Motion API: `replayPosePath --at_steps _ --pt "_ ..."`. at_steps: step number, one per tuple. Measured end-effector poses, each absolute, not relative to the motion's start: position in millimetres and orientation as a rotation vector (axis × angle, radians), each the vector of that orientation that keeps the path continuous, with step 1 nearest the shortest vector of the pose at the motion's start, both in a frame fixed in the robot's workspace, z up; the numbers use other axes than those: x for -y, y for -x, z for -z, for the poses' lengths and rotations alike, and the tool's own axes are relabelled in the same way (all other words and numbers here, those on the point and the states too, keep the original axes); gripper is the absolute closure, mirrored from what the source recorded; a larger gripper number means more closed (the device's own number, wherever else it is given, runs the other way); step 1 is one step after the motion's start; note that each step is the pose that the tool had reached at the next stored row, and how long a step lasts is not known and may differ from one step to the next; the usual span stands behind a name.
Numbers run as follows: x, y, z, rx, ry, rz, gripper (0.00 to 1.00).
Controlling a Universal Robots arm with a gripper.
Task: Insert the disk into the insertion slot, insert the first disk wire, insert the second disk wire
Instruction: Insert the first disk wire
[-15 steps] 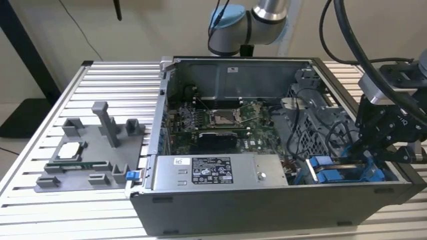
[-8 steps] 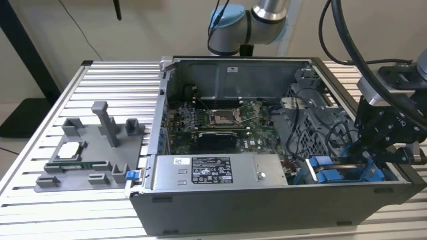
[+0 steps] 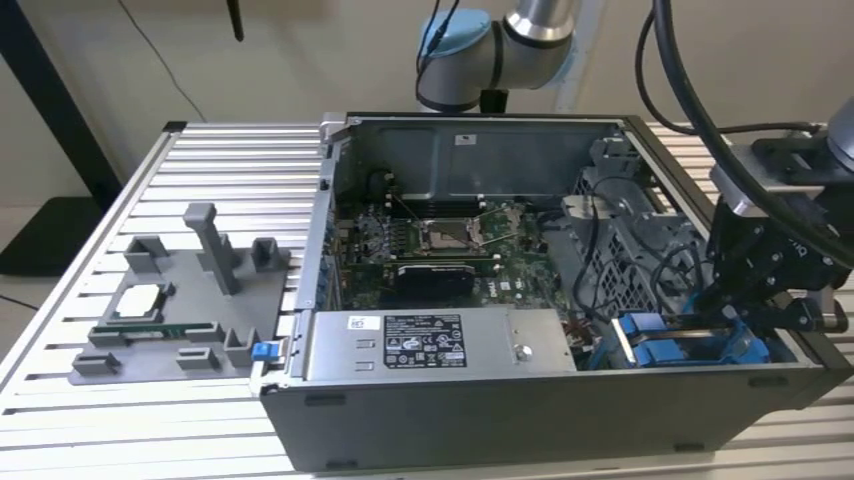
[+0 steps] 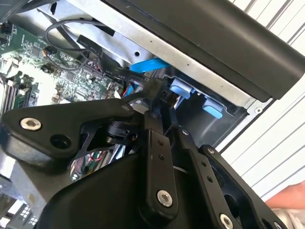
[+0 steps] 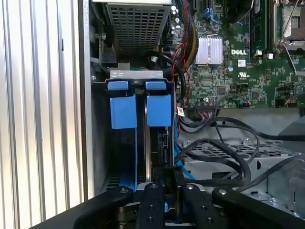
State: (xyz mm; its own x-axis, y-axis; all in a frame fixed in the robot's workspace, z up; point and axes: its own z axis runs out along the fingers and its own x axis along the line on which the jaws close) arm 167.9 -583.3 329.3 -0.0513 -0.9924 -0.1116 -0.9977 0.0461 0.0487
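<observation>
I read the disk [image 5: 123,112] as already down in the slot [image 5: 101,143]. Its blue caddy tabs stand at the slot's mouth in the first wrist view, and nothing of it lies out on the tabletop [image 3: 227,150].

The gripper [image 4: 159,94] hangs right over the slot. In the second wrist view the jaws look drawn together on a small black plug [image 4: 155,87] at the end of a black wire. The plug is dark against dark parts, so I hold that loosely.

My worries from here:
- **Tilted plug.** If the plug sits crooked in the jaws, it could meet the disk's socket at an angle. It would then jam or bend instead of seating.
- **Blue cable.** It [image 4: 147,64] crosses just above the slot, close to the plug. It could get pinched under the plug or pushed into the socket's way.
- **Black cables.** The loose loops [image 5: 224,148] lie just beside the slot, on the board [image 5: 238,62] side. Any sideways correction could hook a finger on them and drag the plug off line.
- **Case wall.** It stands tight against the slot's other side, so there is little room to shift that way without a knock.
</observation>
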Motion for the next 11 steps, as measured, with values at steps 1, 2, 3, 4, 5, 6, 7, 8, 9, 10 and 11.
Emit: replayPosePath --at_steps 1,2,3,4,5,6,7,8,9,10,11 --pt "583.3 -167.9 -329.1 -2.237 2.130 -0.175 1.00" --pt "583.3 -167.8 -329.9 -2.237 2.130 -0.176 0.00" --pt "583.4 -167.8 -331.5 -2.236 2.129 -0.177 0.00" --pt "583.3 -167.8 -334.8 -2.237 2.130 -0.176 0.00" --pt "583.3 -167.8 -340.3 -2.237 2.130 -0.175 0.00" --pt "583.3 -167.9 -344.5 -2.237 2.131 -0.175 0.00" --pt "583.3 -167.8 -348.9 -2.237 2.130 -0.175 0.00" --pt "583.3 -167.9 -353.6 -2.237 2.130 -0.175 0.00" --pt "583.3 -167.8 -358.3 -2.238 2.131 -0.175 0.00" --pt "583.3 -167.8 -362.4 -2.237 2.130 -0.175 0.00" --pt "583.3 -167.8 -366.6 -2.237 2.131 -0.175 0.00"
